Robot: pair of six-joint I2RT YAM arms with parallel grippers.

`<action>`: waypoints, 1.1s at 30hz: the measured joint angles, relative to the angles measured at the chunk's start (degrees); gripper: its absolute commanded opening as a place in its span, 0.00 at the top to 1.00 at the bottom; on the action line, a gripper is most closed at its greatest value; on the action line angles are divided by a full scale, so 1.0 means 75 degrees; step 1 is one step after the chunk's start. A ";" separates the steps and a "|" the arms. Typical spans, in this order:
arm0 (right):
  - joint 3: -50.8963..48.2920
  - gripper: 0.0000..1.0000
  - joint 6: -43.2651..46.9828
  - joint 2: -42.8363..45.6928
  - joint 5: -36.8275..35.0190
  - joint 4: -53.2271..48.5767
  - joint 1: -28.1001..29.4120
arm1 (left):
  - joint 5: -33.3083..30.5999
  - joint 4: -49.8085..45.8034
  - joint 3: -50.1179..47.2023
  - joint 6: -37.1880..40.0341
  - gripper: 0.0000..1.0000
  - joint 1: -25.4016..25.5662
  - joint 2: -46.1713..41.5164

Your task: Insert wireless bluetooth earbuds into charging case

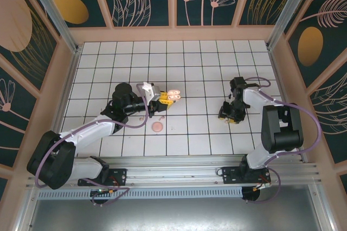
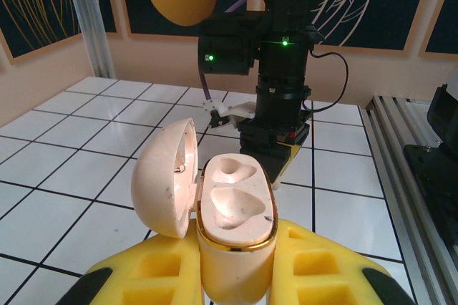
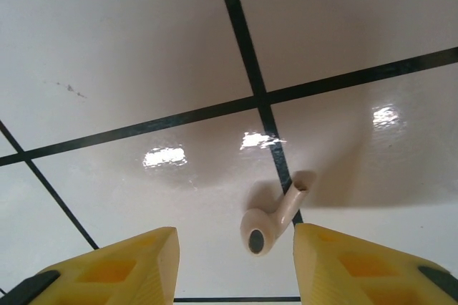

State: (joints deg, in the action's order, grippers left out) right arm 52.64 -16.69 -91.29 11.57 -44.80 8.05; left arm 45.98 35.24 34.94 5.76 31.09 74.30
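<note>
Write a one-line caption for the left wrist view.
Left claw grips the open charging case upright, lid swung left, both wells empty, with the right arm beyond.

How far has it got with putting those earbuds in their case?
Done: the charging case is clamped in the left jaws with its lid open; both wells are empty. In hand: the right jaws stand open either side of one earbud lying on the tile, not gripping it. Left: pick it up, seat it, then do the same for the other earbud lying near the left arm.
</note>
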 measured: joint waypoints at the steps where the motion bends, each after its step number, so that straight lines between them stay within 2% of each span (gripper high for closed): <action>1: 0.0000 0.54 -0.0006 0.0003 0.0015 -0.0003 0.0017 | 0.0000 -0.0003 0.0000 0.0000 0.86 0.0000 0.0000; 5: 0.0003 0.51 -0.0026 0.0026 0.0023 -0.0003 0.0026 | 0.0000 -0.0009 0.0000 0.0000 0.86 0.0000 0.0000; 17: 0.0490 0.51 0.0128 -0.0286 0.0038 0.0338 0.0026 | -0.0003 -0.0178 0.0000 0.0000 0.86 0.0000 -0.0015; 33: 0.0437 0.51 0.0198 -0.0697 -0.0227 0.0297 0.0026 | -0.0029 -0.0332 0.0000 0.0026 0.86 0.0000 -0.0029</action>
State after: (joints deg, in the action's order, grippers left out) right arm 55.92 -15.20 -96.51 9.87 -42.57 8.25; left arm 45.76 32.75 34.94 5.96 31.09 74.08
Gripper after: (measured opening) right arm 0.491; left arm 0.189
